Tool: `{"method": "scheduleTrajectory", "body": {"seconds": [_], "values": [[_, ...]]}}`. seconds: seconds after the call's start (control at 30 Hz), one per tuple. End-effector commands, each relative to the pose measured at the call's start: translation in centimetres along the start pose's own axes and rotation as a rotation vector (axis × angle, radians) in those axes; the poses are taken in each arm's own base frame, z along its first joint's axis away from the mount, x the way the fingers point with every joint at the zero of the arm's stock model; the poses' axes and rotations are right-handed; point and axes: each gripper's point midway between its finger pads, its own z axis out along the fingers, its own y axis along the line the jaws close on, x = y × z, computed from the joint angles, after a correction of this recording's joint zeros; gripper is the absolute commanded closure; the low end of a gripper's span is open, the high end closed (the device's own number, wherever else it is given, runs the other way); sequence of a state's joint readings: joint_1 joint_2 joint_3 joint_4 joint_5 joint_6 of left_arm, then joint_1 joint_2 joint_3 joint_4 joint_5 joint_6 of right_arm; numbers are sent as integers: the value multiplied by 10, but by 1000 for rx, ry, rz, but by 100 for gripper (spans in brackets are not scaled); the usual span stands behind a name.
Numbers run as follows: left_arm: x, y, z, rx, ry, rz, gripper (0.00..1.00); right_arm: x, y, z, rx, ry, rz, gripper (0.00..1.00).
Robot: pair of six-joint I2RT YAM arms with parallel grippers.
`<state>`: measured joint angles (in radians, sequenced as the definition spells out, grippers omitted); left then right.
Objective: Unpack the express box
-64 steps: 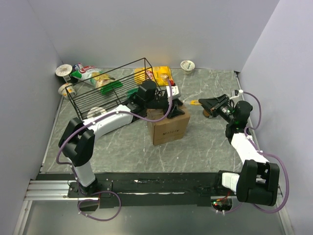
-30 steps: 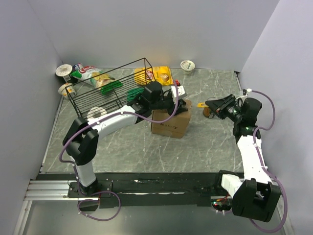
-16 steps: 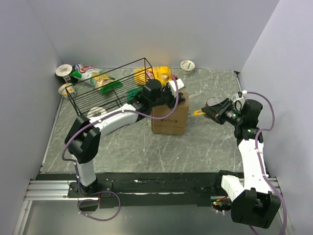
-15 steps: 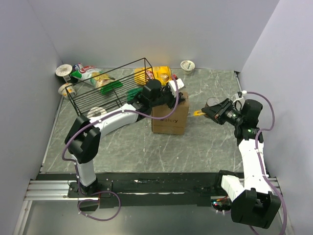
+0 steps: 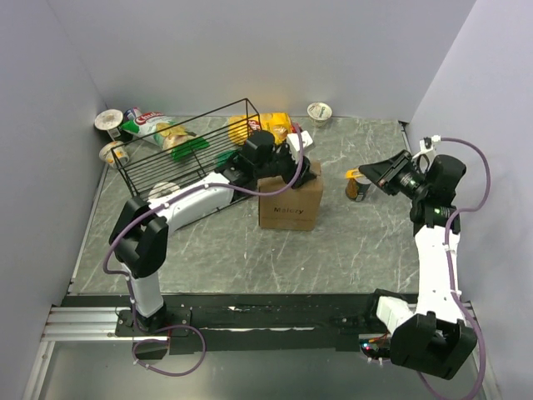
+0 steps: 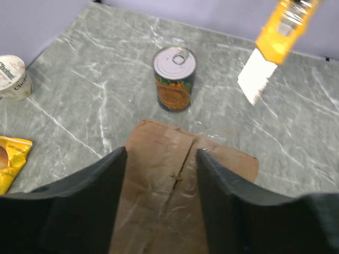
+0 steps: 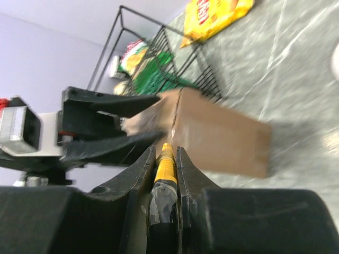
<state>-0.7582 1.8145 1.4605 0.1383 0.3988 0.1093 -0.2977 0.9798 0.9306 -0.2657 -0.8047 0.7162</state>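
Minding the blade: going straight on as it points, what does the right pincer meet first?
Probably the express box's top edge, by the left pincer; the can seems off that line.

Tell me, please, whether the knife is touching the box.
Apart: the left wrist view shows the knife hanging beyond the box, with bare table between them.
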Motion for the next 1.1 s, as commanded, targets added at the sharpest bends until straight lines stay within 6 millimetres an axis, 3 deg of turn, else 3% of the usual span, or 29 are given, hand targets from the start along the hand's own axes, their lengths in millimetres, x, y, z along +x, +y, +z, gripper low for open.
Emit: {"method": "scheduleTrajectory", "body": {"seconds": [0.0, 0.07, 0.17, 0.23, 0.27, 0.33, 0.37, 0.43, 0.47, 0.6, 0.7, 0.8, 0.97, 1.0, 1.07], "values": [[-29, -7, -24, 43, 18, -26, 36, -27, -3, -1, 47, -87, -207, 100], [-58, 5, -37, -9, -26, -12, 34, -26, -12, 3, 66, -82, -219, 100], [-67, 39, -63, -148, -40, -1, 30, -26, -21, 6, 101, -67, -235, 100], [-57, 59, -76, -207, -23, -16, 29, -19, -24, 6, 115, -40, -300, 100], [-51, 81, -87, -238, -18, -44, 30, -11, -20, 8, 103, -10, -334, 100], [-52, 85, -92, -154, -30, -69, 34, 9, -22, 6, 93, 59, -409, 100], [-41, 94, -92, -122, -13, -106, 35, 28, -21, 9, 71, 115, -440, 100], [-50, 76, -90, 49, -40, -103, 37, 50, -21, 9, 40, 177, -537, 100], [-43, 70, -85, 99, -28, -104, 37, 68, -21, 11, 14, 224, -578, 100], [-33, 59, -75, 202, -19, -167, 37, 101, -18, 18, -42, 310, -605, 100], [-19, 47, -74, 265, 12, -197, 36, 104, -17, 26, -48, 330, -619, 100], [-3, 34, -81, 307, 46, -240, 36, 92, -16, 35, -35, 319, -647, 100], [15, 14, -103, 294, 90, -272, 36, 80, -6, 40, -30, 314, -659, 100], [28, 11, -105, 287, 111, -293, 36, 87, -6, 35, -31, 351, -641, 100], [30, 8, -109, 281, 111, -305, 37, 108, -5, 27, -65, 419, -647, 100]]}}
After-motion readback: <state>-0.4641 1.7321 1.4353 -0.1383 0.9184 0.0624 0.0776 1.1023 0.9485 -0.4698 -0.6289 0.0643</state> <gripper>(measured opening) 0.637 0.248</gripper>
